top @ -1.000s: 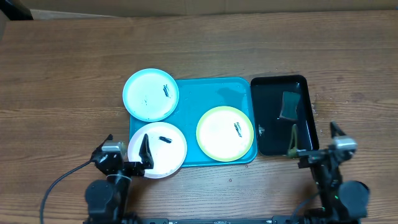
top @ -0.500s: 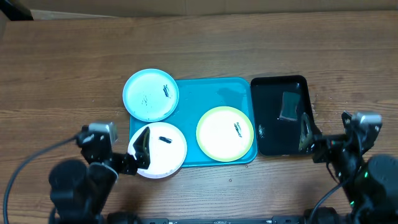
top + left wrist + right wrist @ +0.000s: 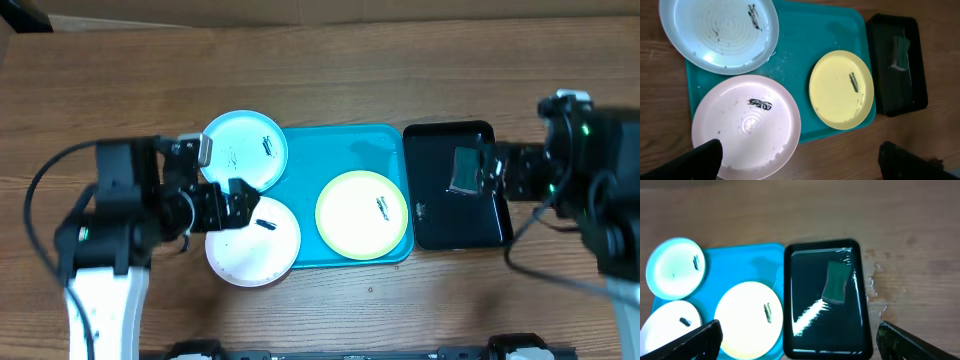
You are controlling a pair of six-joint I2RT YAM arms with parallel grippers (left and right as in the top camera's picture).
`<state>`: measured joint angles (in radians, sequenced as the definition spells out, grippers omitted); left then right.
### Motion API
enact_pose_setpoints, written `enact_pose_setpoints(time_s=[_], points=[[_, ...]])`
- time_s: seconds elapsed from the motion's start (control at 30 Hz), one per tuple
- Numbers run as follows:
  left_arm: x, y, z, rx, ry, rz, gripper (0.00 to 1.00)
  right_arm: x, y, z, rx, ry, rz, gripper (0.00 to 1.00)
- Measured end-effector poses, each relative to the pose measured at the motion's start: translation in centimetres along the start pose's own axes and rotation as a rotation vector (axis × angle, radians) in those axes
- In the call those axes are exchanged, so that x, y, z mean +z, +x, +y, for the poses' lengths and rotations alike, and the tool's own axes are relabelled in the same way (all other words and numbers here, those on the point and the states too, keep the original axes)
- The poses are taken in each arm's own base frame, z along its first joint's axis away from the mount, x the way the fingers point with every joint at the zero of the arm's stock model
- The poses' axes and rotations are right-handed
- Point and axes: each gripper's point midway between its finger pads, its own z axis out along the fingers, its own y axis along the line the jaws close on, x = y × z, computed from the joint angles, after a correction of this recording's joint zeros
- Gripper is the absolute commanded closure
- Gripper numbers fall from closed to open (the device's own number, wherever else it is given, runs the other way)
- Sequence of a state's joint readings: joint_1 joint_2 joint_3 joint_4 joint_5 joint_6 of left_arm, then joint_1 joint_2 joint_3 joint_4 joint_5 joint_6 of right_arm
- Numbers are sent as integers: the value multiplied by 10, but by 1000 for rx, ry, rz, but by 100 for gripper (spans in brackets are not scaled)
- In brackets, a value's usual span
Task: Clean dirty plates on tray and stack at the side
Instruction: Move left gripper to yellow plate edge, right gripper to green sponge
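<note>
Three plates lay on the tray [image 3: 340, 140]: the blue plate [image 3: 242, 152] overhanging its far-left corner, the white plate [image 3: 255, 243] its near-left corner, the yellow plate [image 3: 362, 214] inside by the right edge. The left gripper [image 3: 243, 203] and right gripper [image 3: 490, 172] gaped wide, empty. Pressing the overhanging white rim could tip that plate off. A second earlier both arms sat at the table's near edge; now the right hovered by the sponge [image 3: 465, 170] in the black tray [image 3: 440, 225].

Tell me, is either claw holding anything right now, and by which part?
Nothing is held. The left gripper is open near the white plate, and the right gripper is open over the black tray.
</note>
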<state>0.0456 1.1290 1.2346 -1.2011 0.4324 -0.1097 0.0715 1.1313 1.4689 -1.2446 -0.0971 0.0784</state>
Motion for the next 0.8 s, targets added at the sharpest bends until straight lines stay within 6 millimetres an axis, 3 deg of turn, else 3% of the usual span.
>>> enact_pose_setpoints(time_s=[0.03, 0.07, 0.2, 0.27, 0.4, 0.8], points=[[7, 0, 2, -20, 4, 28, 65, 6, 0, 0, 2, 1, 20, 8], [13, 0, 4, -37, 8, 54, 70, 11, 0, -1, 1, 2, 40, 14], [40, 5, 6, -82, 8, 161, 65, 32, 10, -5, 13, 16, 137, 26], [52, 7, 5, -84, -7, 201, 58, 44, 14, -6, 22, 22, 181, 27], [80, 9, -3, -63, -41, 252, 58, 72, 23, -11, 34, 38, 281, 31], [158, 13, -18, -23, -85, 335, 52, 184, 69, -56, 145, 258, 592, 30]])
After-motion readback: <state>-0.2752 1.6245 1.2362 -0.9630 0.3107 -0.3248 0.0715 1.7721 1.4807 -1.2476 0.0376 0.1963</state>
